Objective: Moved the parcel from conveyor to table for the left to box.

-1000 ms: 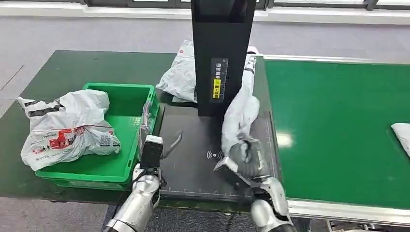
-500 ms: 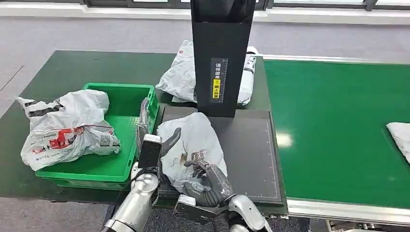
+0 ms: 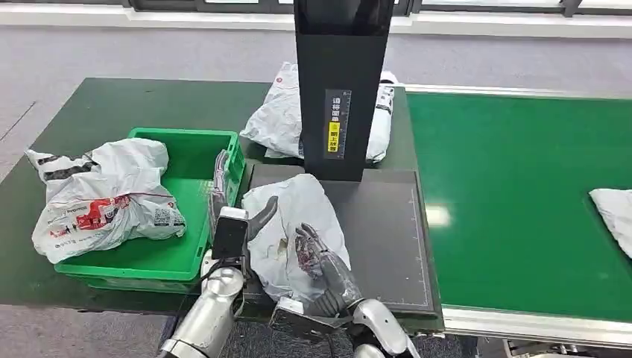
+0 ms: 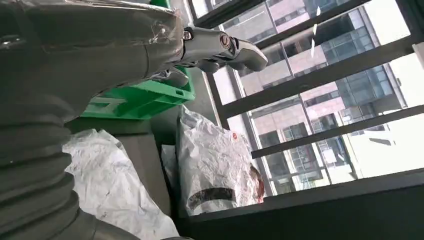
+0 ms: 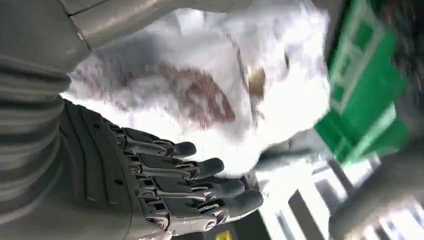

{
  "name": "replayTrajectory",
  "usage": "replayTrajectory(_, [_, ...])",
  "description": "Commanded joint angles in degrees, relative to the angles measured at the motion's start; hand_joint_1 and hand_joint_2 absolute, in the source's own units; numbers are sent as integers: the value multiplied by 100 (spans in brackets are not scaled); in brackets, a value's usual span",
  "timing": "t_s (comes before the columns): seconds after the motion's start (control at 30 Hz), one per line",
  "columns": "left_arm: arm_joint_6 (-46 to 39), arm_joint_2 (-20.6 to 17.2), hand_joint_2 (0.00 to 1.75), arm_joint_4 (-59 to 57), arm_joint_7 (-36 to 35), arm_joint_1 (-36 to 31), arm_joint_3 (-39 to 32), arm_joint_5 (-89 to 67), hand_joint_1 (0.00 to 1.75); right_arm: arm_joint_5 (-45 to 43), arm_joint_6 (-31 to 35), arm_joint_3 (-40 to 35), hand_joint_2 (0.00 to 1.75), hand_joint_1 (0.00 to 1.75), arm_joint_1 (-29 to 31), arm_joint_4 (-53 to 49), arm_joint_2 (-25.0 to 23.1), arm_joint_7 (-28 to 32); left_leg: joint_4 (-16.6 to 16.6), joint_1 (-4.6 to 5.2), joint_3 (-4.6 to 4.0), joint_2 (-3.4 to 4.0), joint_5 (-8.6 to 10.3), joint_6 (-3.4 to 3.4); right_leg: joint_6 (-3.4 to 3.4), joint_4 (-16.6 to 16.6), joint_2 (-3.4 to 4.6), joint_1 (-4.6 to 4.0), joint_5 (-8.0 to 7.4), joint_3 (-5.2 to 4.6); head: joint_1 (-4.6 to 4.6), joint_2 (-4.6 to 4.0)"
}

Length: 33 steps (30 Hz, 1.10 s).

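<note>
The grey-white parcel [image 3: 294, 216] lies crumpled on the near left part of the black scanner pad [image 3: 387, 239], next to the green bin [image 3: 194, 153]. My right hand [image 3: 324, 267] is over the parcel's near end with its fingers spread and nothing in its grip. In the right wrist view its dark fingers [image 5: 200, 172] stand apart beside the parcel [image 5: 200, 85]. My left hand [image 3: 232, 216] stands between the bin and the parcel, fingers up and apart, thumb by the parcel's edge. The left wrist view shows the left hand [image 4: 215, 47] holding nothing, above the parcel [image 4: 112, 185].
A large parcel [image 3: 104, 194] fills the bin's left half. The black scanner post [image 3: 343, 82] rises at the pad's far edge, with another parcel [image 3: 279, 115] behind it. The green conveyor [image 3: 522, 194] runs to the right, with a parcel [image 3: 615, 212] at its right edge.
My right hand swung the parcel from upright by the post down onto the pad's left side, then uncurled its fingers from it. The parcel on the conveyor has crept left.
</note>
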State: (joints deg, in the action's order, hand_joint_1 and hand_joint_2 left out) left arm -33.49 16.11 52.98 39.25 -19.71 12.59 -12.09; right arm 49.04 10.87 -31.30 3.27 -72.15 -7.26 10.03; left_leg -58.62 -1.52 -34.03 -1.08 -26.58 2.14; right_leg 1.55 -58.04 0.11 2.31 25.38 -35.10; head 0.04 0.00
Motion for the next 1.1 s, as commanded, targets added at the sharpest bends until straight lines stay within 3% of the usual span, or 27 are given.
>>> replayTrajectory(0.03, [3, -209, 175, -577, -500, 47, -67, -517, 0, -1064, 1547, 1197, 175, 0, -247, -742, -252, 769, 15, 2, 24, 13, -2, -14, -21, 13, 2, -4, 1, 21, 0, -2])
replayTrajectory(0.2, [408, -352, 175, -1752, -1362, -344, 456, -1848, 0, -2192, 2112, 2095, 175, 0, -97, -608, -367, 1582, 11, 4, 18, 2, 2, -13, -15, 11, -6, -1, -1, 17, 0, 0])
replayTrajectory(0.33, [1136, -454, 175, -2450, -1834, -449, 1040, -3078, 0, -2471, 2174, 2446, 175, 0, 126, -148, -335, 1780, 22, 6, 33, 10, 5, -19, -24, 23, -4, -1, -6, 28, 0, 0])
replayTrajectory(0.63, [2217, -489, 175, -2851, -2494, -504, 1251, -3950, 0, -2568, 2103, 2567, 175, 0, 235, 91, -310, 1878, 30, 4, 54, 15, 1, -20, -26, 34, -1, -3, -9, 57, 0, 0])
replayTrajectory(0.67, [2667, -516, 175, -2915, -2606, -493, 1292, -4095, 7, -2582, 2061, 2557, 175, 0, 296, 163, -308, 1852, 19, 8, 53, 2, -3, -17, -13, 20, -9, 3, -1, 62, 0, -2])
replayTrajectory(0.7, [2960, -518, 175, -3024, -2638, -478, 1365, -4221, 168, -2567, 2041, 2539, 175, 0, 347, 223, -302, 1838, 22, 6, 65, 11, -3, -21, -14, 26, -3, 0, -2, 75, 0, 0])
replayTrajectory(0.8, [3411, -486, 175, -3134, -2481, -431, 1393, -4308, 175, -2567, 1984, 2533, 175, 0, 355, 181, -293, 1784, 19, 9, 92, 7, -20, -35, 3, 22, -7, 6, 25, 116, 0, 0])
replayTrajectory(0.9, [3220, -492, 175, -3003, -2434, -492, 1392, -4387, 175, -2506, 1971, 2534, 175, 0, 240, 62, -268, 1725, 22, 17, 118, -21, -45, -53, 7, 32, -46, 12, 62, 201, 0, 0])
replayTrajectory(1.0, [3250, -561, 175, -2695, -2461, -619, 1349, -4495, 175, -2414, 1855, 2589, 175, 0, 67, -176, -276, 1607, 16, 15, 81, -33, -53, -54, -5, 33, -65, 10, 99, 173, 0, 0])
replayTrajectory(1.03, [3275, -578, 175, -2650, -2444, -644, 1330, -4490, 175, -2403, 1831, 2591, 175, 0, 68, -173, -269, 1595, -20, 19, 160, -65, -105, -56, 15, -4, -85, 17, 159, 258, 0, 0])
replayTrajectory(1.1, [3285, -625, 175, -2567, -2437, -692, 1352, -4545, 175, -2402, 1812, 2612, 175, 0, 85, -172, -261, 1591, -35, 18, 142, -49, -104, -61, 5, -19, -73, 15, 147, 230, 2, 0])
